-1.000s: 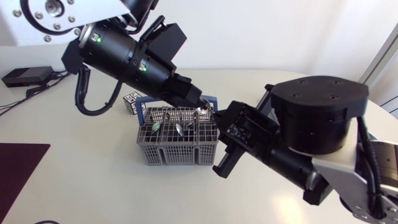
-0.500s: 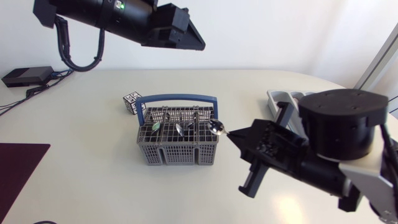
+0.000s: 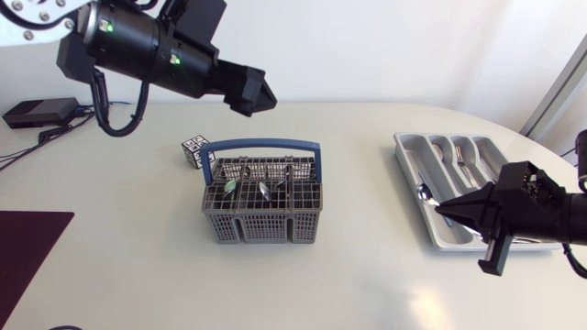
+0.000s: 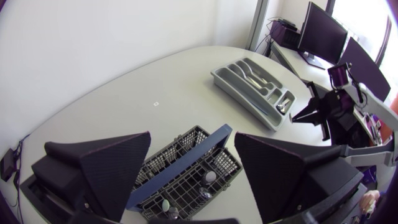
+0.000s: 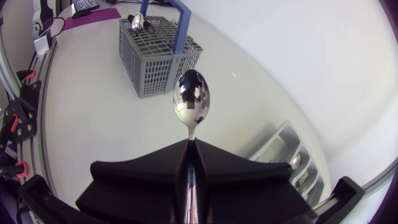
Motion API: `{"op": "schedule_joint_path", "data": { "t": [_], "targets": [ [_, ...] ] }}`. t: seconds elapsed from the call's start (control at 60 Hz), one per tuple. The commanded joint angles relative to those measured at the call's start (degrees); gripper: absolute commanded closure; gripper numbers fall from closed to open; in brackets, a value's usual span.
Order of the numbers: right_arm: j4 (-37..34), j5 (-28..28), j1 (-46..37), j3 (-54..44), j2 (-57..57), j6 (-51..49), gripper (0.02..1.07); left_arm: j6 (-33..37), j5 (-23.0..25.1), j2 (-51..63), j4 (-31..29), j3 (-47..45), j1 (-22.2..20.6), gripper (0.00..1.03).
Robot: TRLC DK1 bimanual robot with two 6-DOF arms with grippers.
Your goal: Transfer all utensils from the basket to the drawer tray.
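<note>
Spoon (image 5: pixel 191 102) now over tray (image 3: pixel 440 231), handle hidden

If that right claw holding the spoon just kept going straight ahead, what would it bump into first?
Probably the basket. The right gripper, shut on the spoon, points across bare table towards it. Its height is hard to judge, so it might pass above.

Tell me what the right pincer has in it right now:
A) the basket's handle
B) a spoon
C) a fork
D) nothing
B: in the right wrist view the right pincer is shut on a spoon, whose bowl sticks out ahead of the fingertips. The head view shows it at the drawer tray.
</note>
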Motion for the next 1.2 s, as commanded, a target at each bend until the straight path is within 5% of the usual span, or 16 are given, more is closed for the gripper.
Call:
{"op": "schedule_joint_path", "data": {
  "t": [0.0, 0.25, 0.517, 0.983, 1.117, 1.183],
  "targets": [
    [-3.19, -2.29, -5.86, 2.64, 5.75, -11.26, 1.02, 1.69, -1.05, -2.15, 1.23, -3.08, -0.49, 0.05],
    [-10.05, -2.55, -19.75, 10.37, 22.36, -33.23, 1.02, 5.21, -6.32, -3.29, 3.07, -9.32, -2.95, 0.05],
    [-14.35, 5.27, -28.19, 24.08, 42.4, -51.78, 1.02, 8.81, -8.61, -4.61, 4.04, -13.89, -6.21, 0.05],
    [-6.79, 16.78, -27.84, 27.33, 50.93, -59.07, 1.01, 19.44, -9.31, -7.86, 7.91, -20.4, -8.4, 0.05],
    [-2.84, 16.43, -27.92, 24.96, 50.05, -58.99, 0.64, 20.67, -9.31, -7.95, 8.08, -21.36, -9.46, 0.05],
    [0.41, 15.73, -28.36, 23.2, 48.99, -58.63, 0.6, 21.29, -11.42, -7.95, 8.43, -22.15, -11.04, 0.05]
  ]
}}
